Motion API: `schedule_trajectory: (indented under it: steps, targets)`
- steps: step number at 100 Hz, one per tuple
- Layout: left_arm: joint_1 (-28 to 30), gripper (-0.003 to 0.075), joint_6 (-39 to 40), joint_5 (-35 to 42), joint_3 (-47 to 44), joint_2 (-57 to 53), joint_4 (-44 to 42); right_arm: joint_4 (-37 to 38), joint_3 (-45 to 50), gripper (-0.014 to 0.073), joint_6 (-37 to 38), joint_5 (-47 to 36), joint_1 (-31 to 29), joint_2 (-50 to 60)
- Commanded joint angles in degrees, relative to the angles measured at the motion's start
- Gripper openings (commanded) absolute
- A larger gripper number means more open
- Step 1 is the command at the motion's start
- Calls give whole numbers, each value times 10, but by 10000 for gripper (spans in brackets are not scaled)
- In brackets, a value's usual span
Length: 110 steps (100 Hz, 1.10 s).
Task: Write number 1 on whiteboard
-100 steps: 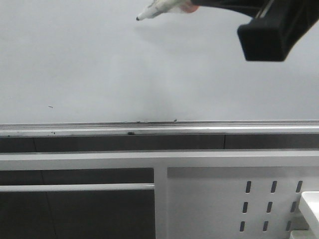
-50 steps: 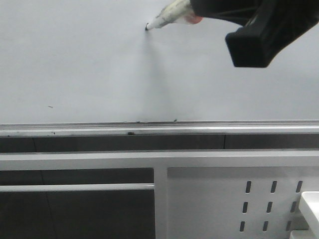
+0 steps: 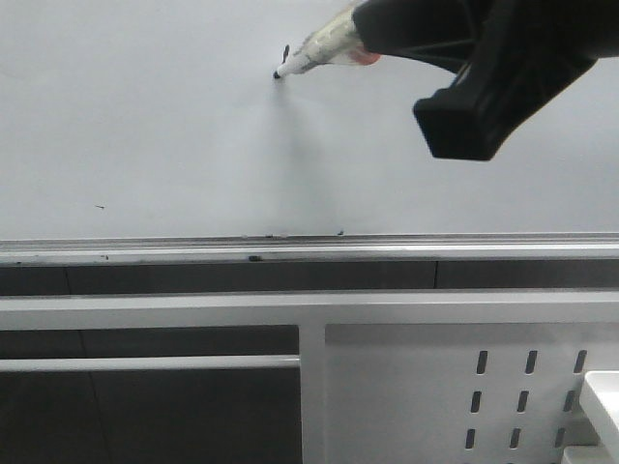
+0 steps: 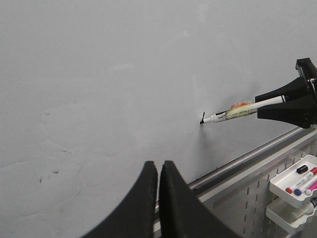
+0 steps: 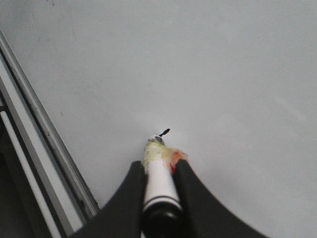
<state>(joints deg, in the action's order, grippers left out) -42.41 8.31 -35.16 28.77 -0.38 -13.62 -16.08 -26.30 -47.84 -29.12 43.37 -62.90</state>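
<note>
A short black marker stroke (image 3: 285, 51), the beginning of the number 1, now stands on the large pale grey-white glossy whiteboard (image 3: 145, 126), high up and a little left of centre; half a second ago only the pen tip touched there, and a second ago the board was bare at that spot. The white marker pen with a taped, yellowish-orange collar (image 3: 324, 48) has slid down and left, its tip touching the stroke's lower end. The black right gripper (image 5: 159, 186) is clamped on the one marker, both fingers pressing its barrel. The black left gripper (image 4: 158, 181) hangs away from the board, fingers pressed together on nothing. One silver metal rail (image 3: 193, 253) edges the board below. In the left wrist view, two small white trays (image 4: 292, 191) hold what look like three pens, blurred.
</note>
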Motion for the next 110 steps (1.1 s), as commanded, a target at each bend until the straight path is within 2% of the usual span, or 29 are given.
schedule_trajectory:
  steps: [1,97,110]
  targets:
    - [1,-20,4,46,11,2,1,-50,-18,-50,-26,-99,-7,8]
    - [1,-20,4,46,11,2,1,-80,-18,-50,-32,-112,-7,8]
    - [1,-20,4,46,11,2,1,-115,-18,-50,-32,-110,-7,7]
